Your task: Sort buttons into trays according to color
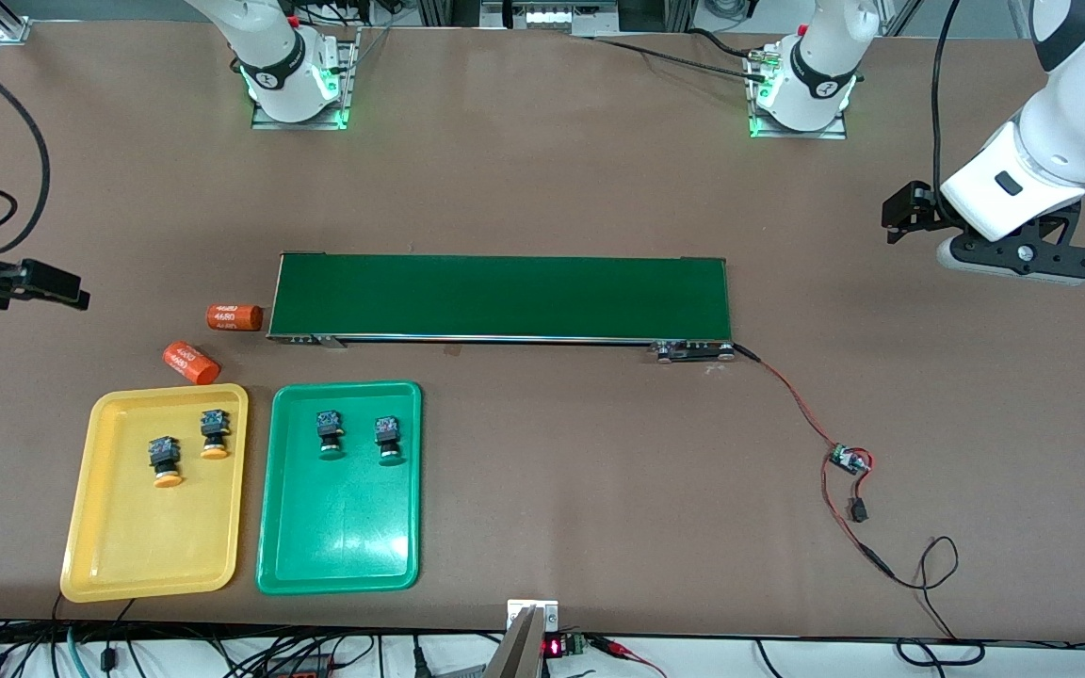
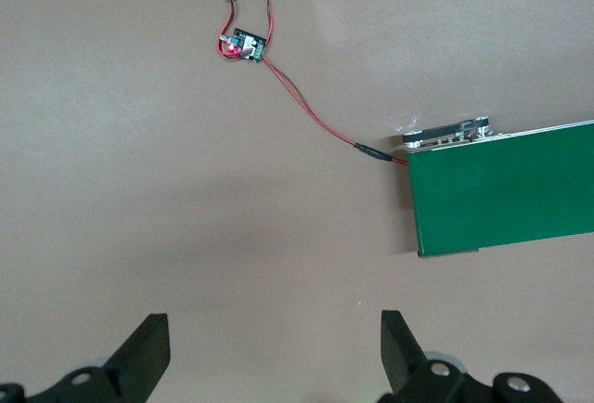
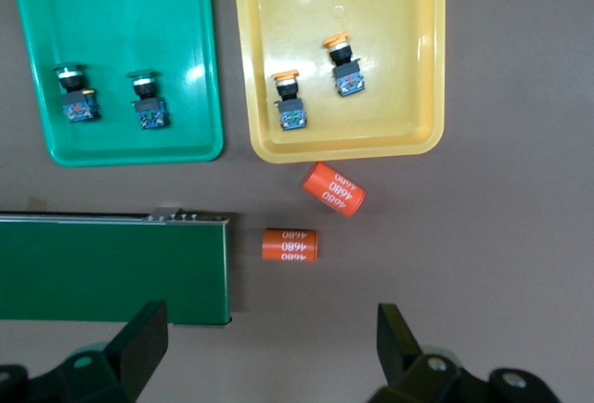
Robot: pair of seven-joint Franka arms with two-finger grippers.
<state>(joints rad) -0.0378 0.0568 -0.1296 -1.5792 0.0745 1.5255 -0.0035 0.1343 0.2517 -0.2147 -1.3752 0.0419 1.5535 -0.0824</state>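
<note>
The four buttons look small, light and stiff, best pinched across the square body below the slick round cap, and they lie sorted, two orange-capped (image 1: 166,461) in the yellow tray (image 1: 128,565), two green-capped (image 1: 330,434) in the green tray (image 1: 340,556), while the left gripper (image 2: 276,347) and right gripper (image 3: 272,343) hang wide open and empty.

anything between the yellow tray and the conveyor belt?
Yes: one orange cylinder lies between the yellow tray and the conveyor belt; another cylinder sits beside the belt's end. The front view shows it.
</note>
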